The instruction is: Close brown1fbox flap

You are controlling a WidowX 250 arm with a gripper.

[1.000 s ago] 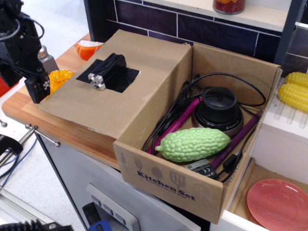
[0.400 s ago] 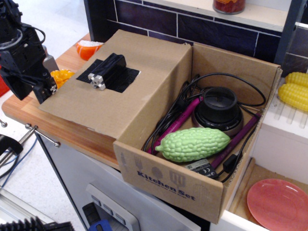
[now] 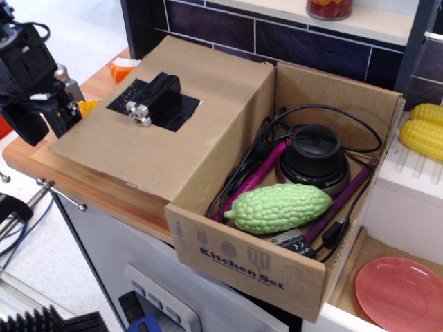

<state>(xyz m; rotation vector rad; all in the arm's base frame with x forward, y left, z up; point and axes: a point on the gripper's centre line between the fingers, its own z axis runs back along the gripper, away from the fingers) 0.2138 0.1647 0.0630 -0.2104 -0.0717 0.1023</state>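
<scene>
The brown1fbox (image 3: 256, 266) stands open on the wooden counter, "Kitchen Set" printed on its front side. Its flap (image 3: 208, 138) slopes out to the left, hinged at the box's left wall, with a black tape patch and a small metal-ended block (image 3: 154, 100) on top. My gripper (image 3: 50, 119) is at the flap's far left edge, touching or nearly touching it, with its two fingers apart and nothing held. Inside the box lie a green bumpy gourd (image 3: 277, 207), a black round device (image 3: 315, 155), purple pens and black cables.
Orange toy food (image 3: 121, 68) lies behind the flap, and more (image 3: 86, 106) beside my gripper. Yellow corn (image 3: 426, 135) sits on a rack at right, with a pink plate (image 3: 401, 294) below. A dark tiled wall (image 3: 277, 34) stands behind the box.
My gripper has moved up and slightly left along the flap's left edge. The flap's outer edge has risen a little, and the box has shifted slightly.
</scene>
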